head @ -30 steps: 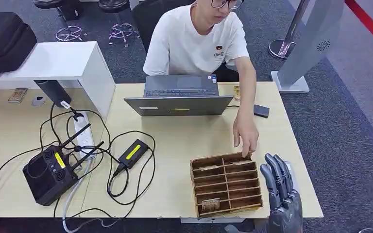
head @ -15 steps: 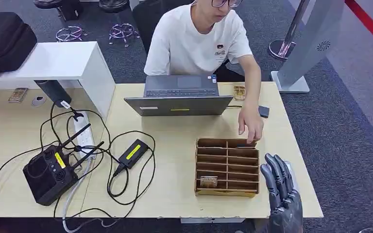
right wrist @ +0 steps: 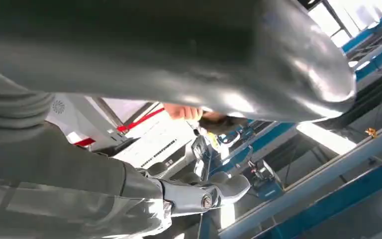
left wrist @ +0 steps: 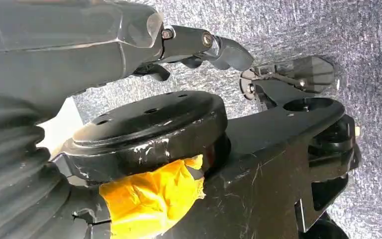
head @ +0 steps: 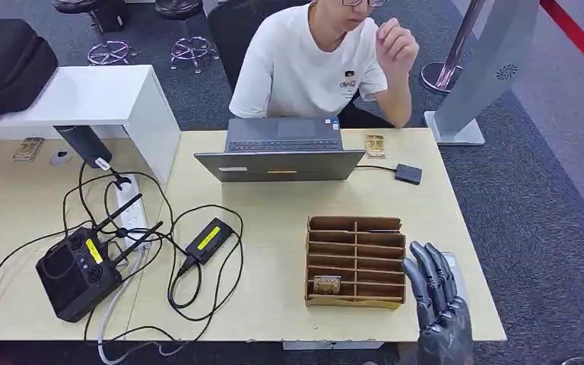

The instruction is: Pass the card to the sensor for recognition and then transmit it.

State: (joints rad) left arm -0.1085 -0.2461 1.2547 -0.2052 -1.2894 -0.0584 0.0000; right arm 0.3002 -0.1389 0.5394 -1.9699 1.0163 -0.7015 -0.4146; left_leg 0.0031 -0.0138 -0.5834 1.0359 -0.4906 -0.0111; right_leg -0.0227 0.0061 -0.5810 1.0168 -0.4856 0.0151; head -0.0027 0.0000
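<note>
Nearest you, the right hand point(head: 435, 293) rises at the table's point(head: 274, 319) near edge, just beside the right end of the wooden organizer point(head: 356, 261), its dark fingers point(head: 426, 270) straight and close together with nothing in them, its wrist cut off by the frame's bottom; in the right wrist view you get a blurred thumb and one finger against a ceiling, too hazy to add more; the left hand point(left wrist: 189, 45) shows in its wrist view over grey carpet, a few dark fingers partly extended and holding nothing, the rest of it hidden, so you cannot tell its full pose; inside the organizer a small card point(head: 326, 284) lies in a near-left slot, its face too small to read; left of that a black box point(head: 207, 238) with a yellow label sits among cables, and a black router point(head: 76, 272); farther back stand a laptop point(head: 282, 154), a second card point(head: 375, 145) and a small dark device point(head: 408, 174); beyond, a person point(head: 315, 65) sits with a hand raised.
</note>
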